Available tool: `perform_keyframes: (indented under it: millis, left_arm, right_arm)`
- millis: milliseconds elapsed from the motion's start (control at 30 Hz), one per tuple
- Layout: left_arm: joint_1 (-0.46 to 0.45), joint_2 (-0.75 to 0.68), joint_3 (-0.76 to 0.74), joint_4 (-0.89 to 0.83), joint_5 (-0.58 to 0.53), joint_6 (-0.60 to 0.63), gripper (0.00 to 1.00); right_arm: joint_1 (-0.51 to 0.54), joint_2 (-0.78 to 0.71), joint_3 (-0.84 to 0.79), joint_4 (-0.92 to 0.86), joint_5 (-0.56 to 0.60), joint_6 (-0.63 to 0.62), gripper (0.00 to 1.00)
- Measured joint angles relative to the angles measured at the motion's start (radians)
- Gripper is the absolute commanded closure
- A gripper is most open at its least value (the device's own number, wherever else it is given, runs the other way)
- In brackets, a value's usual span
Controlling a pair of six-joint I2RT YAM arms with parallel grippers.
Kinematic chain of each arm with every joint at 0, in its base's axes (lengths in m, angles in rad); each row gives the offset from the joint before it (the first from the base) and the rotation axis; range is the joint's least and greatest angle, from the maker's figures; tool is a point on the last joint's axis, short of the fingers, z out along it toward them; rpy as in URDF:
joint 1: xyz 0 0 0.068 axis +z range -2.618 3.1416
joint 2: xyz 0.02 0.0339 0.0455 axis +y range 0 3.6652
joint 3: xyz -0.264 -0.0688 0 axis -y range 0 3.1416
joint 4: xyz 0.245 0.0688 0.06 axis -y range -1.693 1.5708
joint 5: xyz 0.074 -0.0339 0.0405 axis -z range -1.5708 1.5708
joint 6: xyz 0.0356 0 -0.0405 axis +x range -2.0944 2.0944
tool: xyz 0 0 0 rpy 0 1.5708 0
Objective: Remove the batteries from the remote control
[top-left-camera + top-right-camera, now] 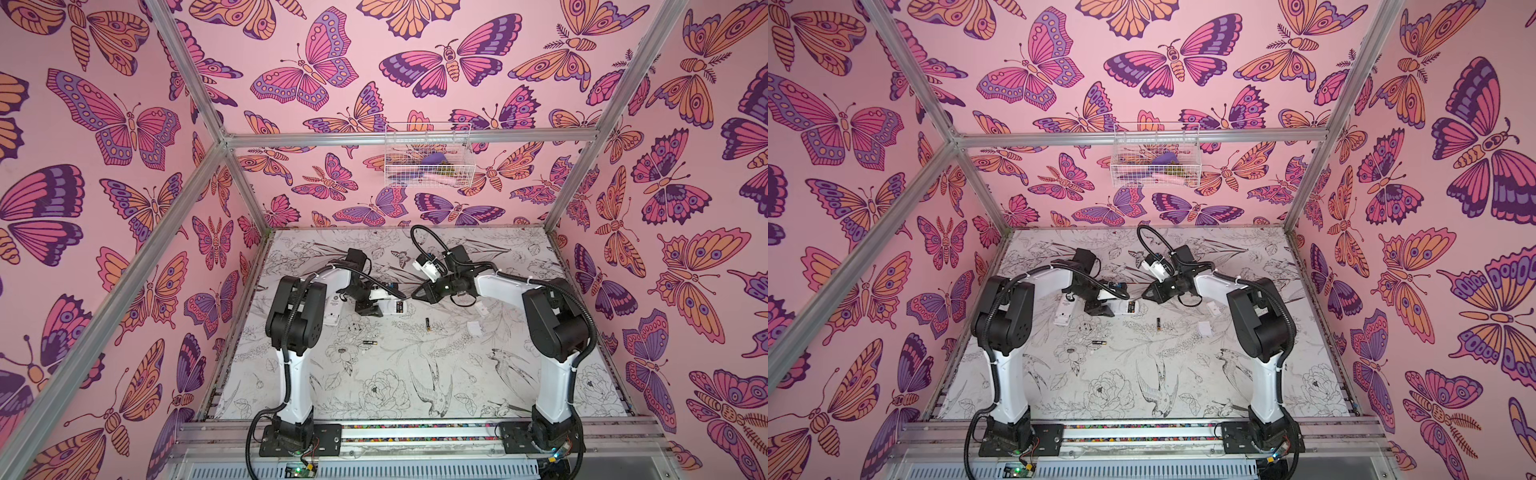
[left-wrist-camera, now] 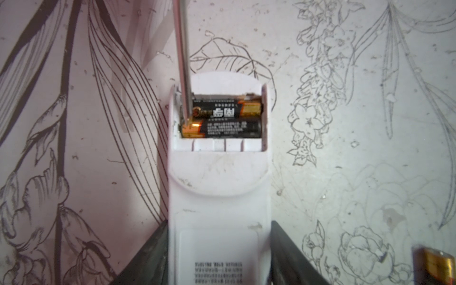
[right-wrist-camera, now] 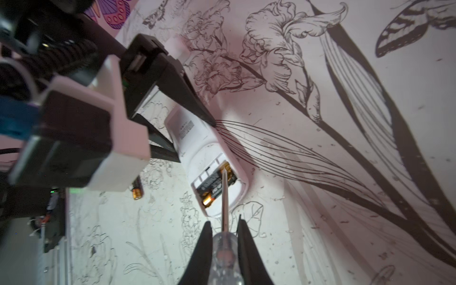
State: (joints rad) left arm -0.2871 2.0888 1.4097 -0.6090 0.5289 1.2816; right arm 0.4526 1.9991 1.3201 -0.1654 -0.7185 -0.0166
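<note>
At the left in both top views, a second remote (image 1: 332,314) lies on the table (image 1: 415,386). It is partly hidden behind the left arm, and its long axis runs roughly near to far. Just right of it, the left gripper (image 2: 219,222) is clamped on the two long sides of the remote (image 2: 218,187). This remote lies flat, back up. In the top views its long axis runs left to right, with the open compartment end pointing right.

Two batteries (image 2: 229,128) sit side by side in that compartment, lying across the remote's width with their gold ends at opposite sides. A loose battery (image 1: 369,343) lies on the table nearer the camera, its long axis left to right.

Farther right, the screwdriver (image 3: 224,197) slants down into the compartment. Its tip touches the gold end of the battery nearer the remote's middle. The right gripper (image 3: 224,219) is closed on its clear handle.

Another loose battery (image 1: 427,324) lies right of the remote, pointing near to far with its gold end toward the camera. Two small white covers (image 1: 474,327) lie farther right.
</note>
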Motion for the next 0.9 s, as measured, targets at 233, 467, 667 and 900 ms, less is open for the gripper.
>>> perform_keyframes:
  millis: [233,467,667,900]
  left_arm:
    - [0.0,0.0,0.0,0.0,0.0,0.0,0.42]
    - [-0.006,-0.043,-0.067,0.089,-0.01,-0.016,0.45]
    - [-0.042,-0.126,-0.207,0.352,-0.077,-0.026,0.45]
    - [-0.065,-0.15,-0.355,0.774,-0.191,-0.005,0.46]
  right_arm:
    - [-0.001,-0.002,0.005,0.0,-0.075,0.043,1.0]
    - [-0.013,-0.112,-0.061,0.008,-0.014,0.048,1.0]
    - [-0.019,-0.256,-0.129,0.041,0.088,0.071,1.0]
    - [-0.019,-0.299,-0.182,0.108,0.206,0.144,1.0]
